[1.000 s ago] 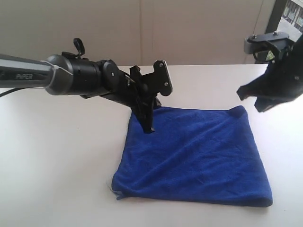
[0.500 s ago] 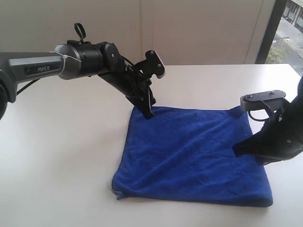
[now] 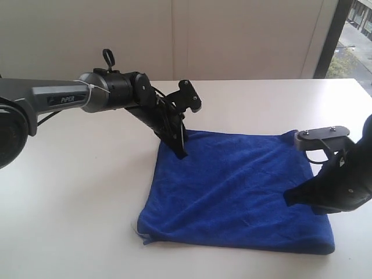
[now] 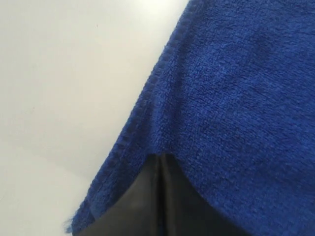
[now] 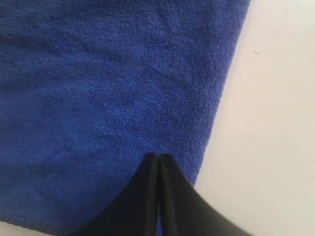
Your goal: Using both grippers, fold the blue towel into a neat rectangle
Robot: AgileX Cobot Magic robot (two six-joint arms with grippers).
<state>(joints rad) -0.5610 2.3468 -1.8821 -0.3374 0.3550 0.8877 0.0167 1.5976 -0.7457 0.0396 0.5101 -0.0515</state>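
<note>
The blue towel (image 3: 238,192) lies flat on the white table (image 3: 75,203) as a rough square, with a small pale tag at its near left corner (image 3: 139,233). My left gripper (image 3: 182,154), on the grey arm marked PiPER, is shut, and its tips hover over the towel close to its far left edge. The left wrist view shows the closed left gripper (image 4: 160,156) above the towel (image 4: 236,98) beside the hem. My right gripper (image 3: 318,209) is shut too, tips above the towel's right edge. In the right wrist view, the right gripper (image 5: 158,156) hovers above the towel (image 5: 98,88), nothing between its jaws.
A pale wall runs behind the table, with a dark window frame (image 3: 334,35) at the far right. Bare white table surrounds the towel on its left, far and right sides. The near edge of the towel lies close to the bottom of the exterior view.
The right arm has come down from high at the far right to above the towel's right edge. The left gripper has shifted slightly nearer along the left edge and lower. The towel has not moved.
</note>
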